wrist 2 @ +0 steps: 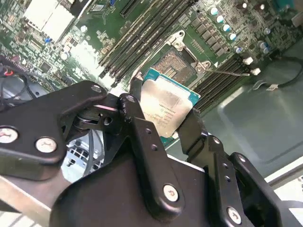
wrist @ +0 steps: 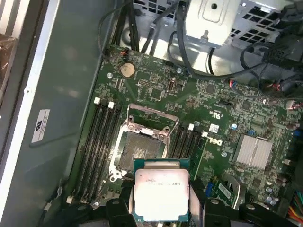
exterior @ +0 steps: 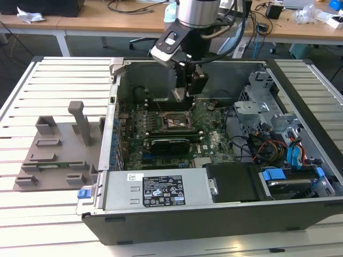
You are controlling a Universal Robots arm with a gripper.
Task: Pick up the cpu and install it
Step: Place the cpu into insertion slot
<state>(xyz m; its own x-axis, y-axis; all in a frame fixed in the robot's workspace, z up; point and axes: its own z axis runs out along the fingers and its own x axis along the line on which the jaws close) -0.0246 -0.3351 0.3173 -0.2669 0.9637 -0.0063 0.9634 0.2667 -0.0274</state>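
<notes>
Black two-fingered pincer (wrist 2: 163, 120) is pinching the small flat square cpu with the silver-grey metal top (wrist 2: 168, 105) by its edges, holding it in the air close over the open black rectangular socket frame (wrist: 139, 151) on the green motherboard (wrist: 156, 90). Pick-up looks done. The chip isn't seated in that socket yet, so installation remains.

The arm (exterior: 198, 12) ends in a shiny silver-grey cylinder with a dark band. Just above the pincer (exterior: 185, 92), a pale grey box (exterior: 169, 45) with a dark round window sits on the arm's side, and black cables (exterior: 238, 37) loop past. In the second wrist view the pincer is matte black: flat linked bars joined by round silver screws (wrist 2: 46, 144).
</notes>
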